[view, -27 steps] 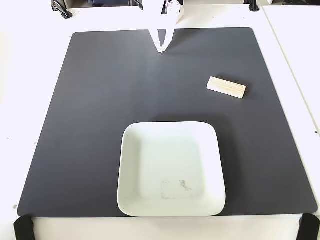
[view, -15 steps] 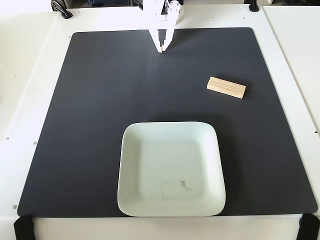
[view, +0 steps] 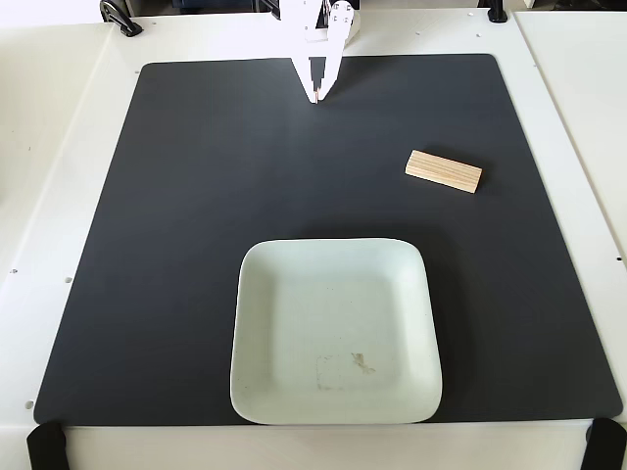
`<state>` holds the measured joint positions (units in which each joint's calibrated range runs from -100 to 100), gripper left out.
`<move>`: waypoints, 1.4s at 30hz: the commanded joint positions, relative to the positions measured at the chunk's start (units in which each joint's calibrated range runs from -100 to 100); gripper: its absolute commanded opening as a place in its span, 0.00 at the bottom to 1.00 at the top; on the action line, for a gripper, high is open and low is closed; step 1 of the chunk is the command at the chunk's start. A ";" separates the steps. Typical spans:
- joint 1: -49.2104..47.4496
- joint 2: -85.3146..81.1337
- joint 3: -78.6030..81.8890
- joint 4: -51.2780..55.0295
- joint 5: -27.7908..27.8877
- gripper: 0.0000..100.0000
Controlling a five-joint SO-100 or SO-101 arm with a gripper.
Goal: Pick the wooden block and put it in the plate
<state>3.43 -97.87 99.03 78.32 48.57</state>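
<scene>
Pincer (view: 315, 98) hangs at twelve o'clock, tips together, so it should open wide and straddle the wooden block (view: 444, 172) at two o'clock.

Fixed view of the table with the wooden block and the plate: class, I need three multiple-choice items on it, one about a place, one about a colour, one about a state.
1. Where does the wooden block lie?
A. inside the plate
B. on the dark mat, up and right of the plate
C. between the jaws

2. What colour is the mat?
A. dark grey to black
B. red
C. yellow

3. What does the plate hold?
A. the block
B. a spoon
C. nothing, only faint smudges

Key: 1 B, the block rests on the mat apart from the plate. 2 A, the mat is dark against the white table. 3 C, its base is bare. The gripper is at the mat's far edge, jaws together.
</scene>
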 commanded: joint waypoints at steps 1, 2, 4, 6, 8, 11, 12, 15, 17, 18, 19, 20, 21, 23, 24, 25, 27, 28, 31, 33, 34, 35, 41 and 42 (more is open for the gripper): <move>-0.29 0.16 0.34 0.38 -0.09 0.01; -0.29 0.16 0.34 0.38 -0.09 0.01; -0.29 0.16 0.34 0.38 -0.09 0.01; -0.29 0.16 0.34 0.38 -0.09 0.01; -0.29 0.16 0.34 0.38 -0.09 0.01; -0.29 0.33 0.34 0.47 -0.09 0.01; -0.29 0.33 0.34 0.47 -0.09 0.01; -0.29 0.16 0.34 0.47 -0.09 0.01; 0.38 0.16 0.34 0.47 -0.09 0.01; 0.72 0.16 0.34 0.47 -0.09 0.01; 0.72 0.16 0.34 0.47 -0.09 0.01; 0.72 0.16 0.34 0.47 -0.09 0.01; 0.04 0.08 0.34 0.47 -0.09 0.01; -0.29 0.08 0.34 0.47 -0.09 0.01; -0.29 -0.01 0.34 0.47 -0.09 0.01; -0.29 -0.01 0.34 0.47 -0.09 0.01; -0.29 -0.01 0.34 0.47 -0.09 0.01; -0.29 -0.01 0.34 0.47 0.13 0.01; -0.40 0.33 0.34 0.47 0.23 0.01; -0.40 0.33 0.34 0.47 0.23 0.01; -0.40 0.33 0.34 0.47 0.23 0.01; -0.40 0.42 0.25 0.38 0.23 0.01; -0.40 0.50 0.16 0.30 0.23 0.01; -0.40 0.59 -0.38 0.47 0.23 0.01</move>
<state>3.33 -97.87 99.03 78.32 48.57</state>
